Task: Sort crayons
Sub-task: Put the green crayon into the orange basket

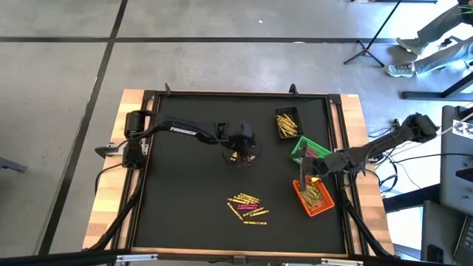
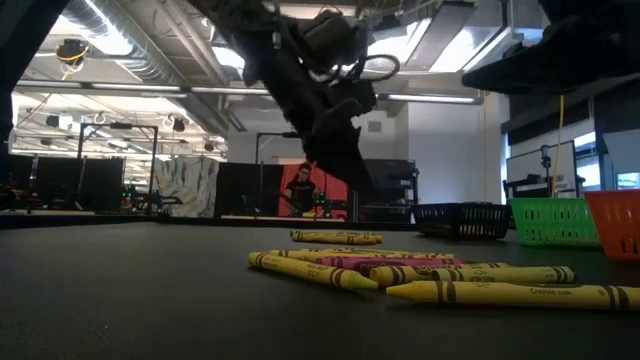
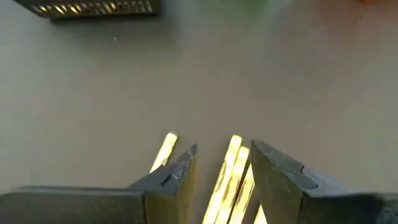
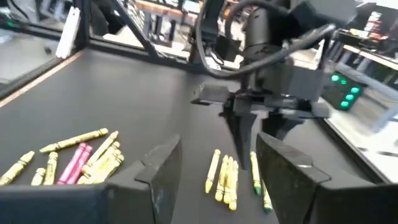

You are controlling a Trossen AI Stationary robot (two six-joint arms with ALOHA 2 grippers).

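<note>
Pick-up step. The left gripper [image 1: 242,153], fingers parted, hangs at table centre over a small cluster of thin yellow wax crayons [image 4: 225,177], three lying between its tips. A larger yellow-and-pink crayon pile [image 1: 247,207] lies nearer the front edge. The right gripper [image 1: 316,179], also parted and empty, waits above the orange rectangular bin [image 1: 323,207], beside the green mesh bin [image 1: 299,148] and black bin [image 1: 287,124] at right. Next move, likely: lower, close on one crayon, carry it to a bin.

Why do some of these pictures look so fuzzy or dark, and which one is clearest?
Low view: bright ceiling lights backlight the left arm into a silhouette, while the near crayons are sharp. Left wrist view: soft all over, the yellow crayons between the jaws smeared. Right wrist view: foreground fingers blurred. High view: evenly lit and clearest.
</note>
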